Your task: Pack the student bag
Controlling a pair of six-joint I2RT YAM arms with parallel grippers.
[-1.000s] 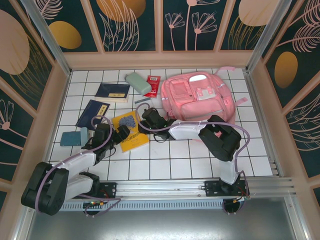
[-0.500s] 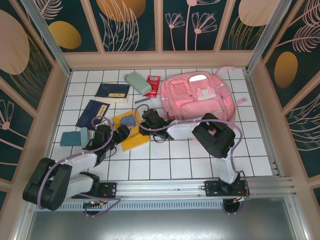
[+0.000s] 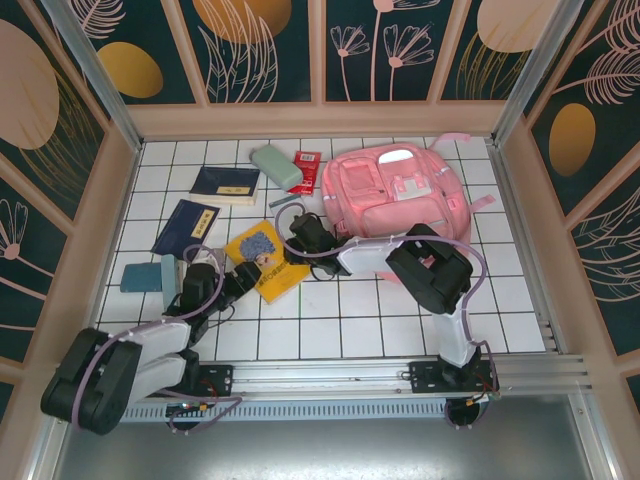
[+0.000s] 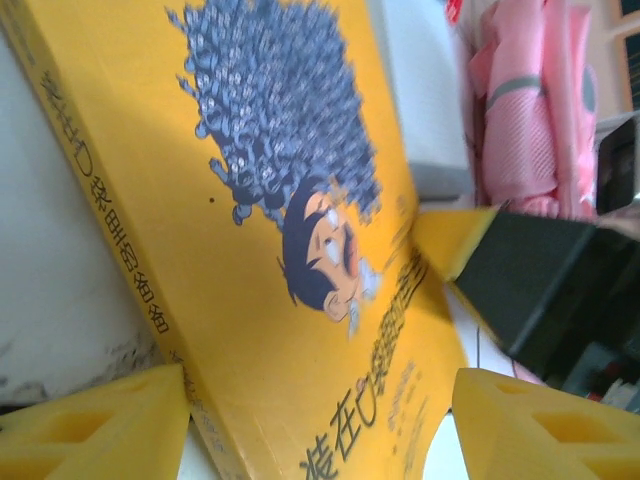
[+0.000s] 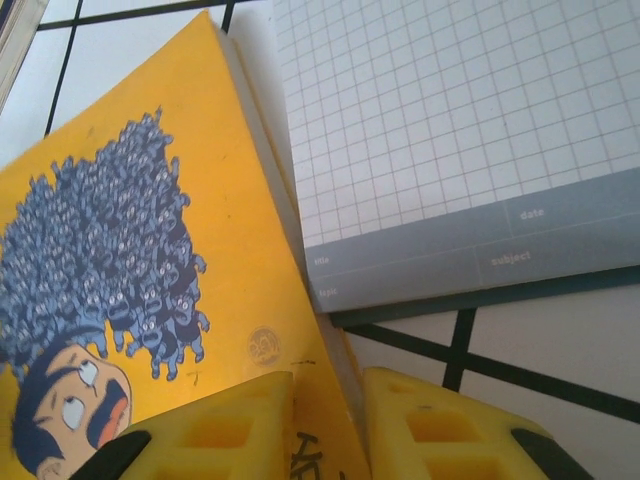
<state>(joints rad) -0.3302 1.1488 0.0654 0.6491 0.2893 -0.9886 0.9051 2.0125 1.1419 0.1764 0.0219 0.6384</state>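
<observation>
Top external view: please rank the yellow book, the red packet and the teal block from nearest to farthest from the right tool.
1. yellow book: at the right tool, its edge between the fingers.
2. red packet: farther back, left of the student bag.
3. teal block: far left.

Bright, even light from overhead washes my white tiled tabletop [image 3: 400, 320], which is sharp from above with only soft, short shadows on the tiles. My left wrist view is smeared: the yellow book [image 4: 250, 330] blurs and the student bag [image 4: 530, 110] behind it goes soft and pale. My right wrist view holds the grid notepad [image 5: 450, 130] crisp.
</observation>
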